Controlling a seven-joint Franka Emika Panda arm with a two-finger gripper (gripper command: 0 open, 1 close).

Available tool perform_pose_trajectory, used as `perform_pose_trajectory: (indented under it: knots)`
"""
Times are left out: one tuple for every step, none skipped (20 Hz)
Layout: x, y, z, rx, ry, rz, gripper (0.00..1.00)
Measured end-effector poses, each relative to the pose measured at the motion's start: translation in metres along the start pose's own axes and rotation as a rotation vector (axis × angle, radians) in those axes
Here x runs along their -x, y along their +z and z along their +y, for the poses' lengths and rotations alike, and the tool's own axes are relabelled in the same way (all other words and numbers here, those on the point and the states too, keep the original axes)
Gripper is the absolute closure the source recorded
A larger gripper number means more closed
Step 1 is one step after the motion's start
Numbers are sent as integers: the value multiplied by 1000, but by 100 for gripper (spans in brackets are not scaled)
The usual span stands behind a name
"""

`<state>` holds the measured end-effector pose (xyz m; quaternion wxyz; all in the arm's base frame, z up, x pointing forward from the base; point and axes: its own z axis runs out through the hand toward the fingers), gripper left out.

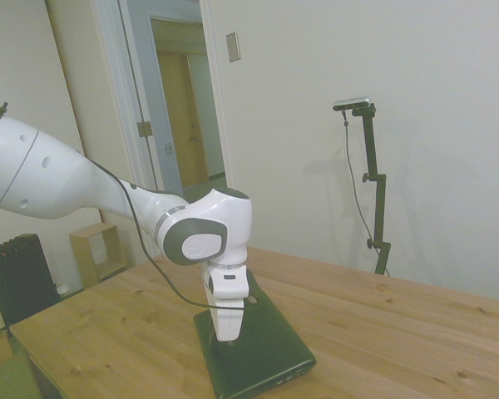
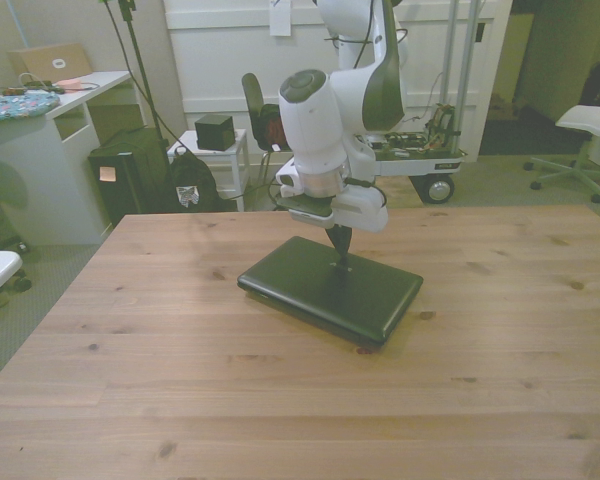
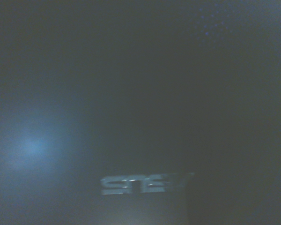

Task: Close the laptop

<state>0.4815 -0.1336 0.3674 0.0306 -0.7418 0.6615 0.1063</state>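
The wooden table [image 2: 500, 330] fills the room's middle, and the white arm [image 1: 58, 179] comes in over it, bending down at a big grey-capped joint. The laptop [image 2: 375, 290] lies flat on the table with its lid down, a dark slab set at an angle to the table's edges; in the front view it sits just above the table's centre, with one corner pointing to about five o'clock. From the side view the laptop [image 1: 270, 349] sits low in the picture, ports showing along its side.

The gripper [image 2: 342, 262] points straight down and its tip touches the lid, toward twelve o'clock from the lid's middle in the front view. From the side the gripper [image 1: 226, 337] is mostly hidden behind the white wrist housing. The fingers look pressed together into one dark point, with nothing pinched between them.

The wrist view is dark and blurred, filled by the lid [image 3: 131, 93]; a pale logo [image 3: 143, 183] shows at six o'clock, letters unreadable, and a soft blue glare sits at about eight o'clock.
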Motion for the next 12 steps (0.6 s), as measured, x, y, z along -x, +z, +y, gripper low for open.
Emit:
perform_pose_trajectory:
  knots:
    - [-3, -1, 3, -4, 6, 0, 100]
    - [-4, -2, 5, -4, 6, 4, 100]
    - [-2, -3, 6, -4, -2, 11, 100]
    - [4, -5, 6, -5, -16, 18, 100]
    - [12, -10, 6, -14, -36, 28, 100]
    - [24, -21, 7, -30, -60, 41, 100]
    - [38, -36, 9, -52, -88, 53, 100]
    - [52, -54, 14, -75, -114, 66, 100]
    - [67, -73, 22, -94, -137, 77, 100]
    - [80, -93, 33, -112, -157, 87, 100]
    - [93, -113, 45, -135, -172, 100, 100]
    - [104, -130, 57, -155, -184, 109, 100]
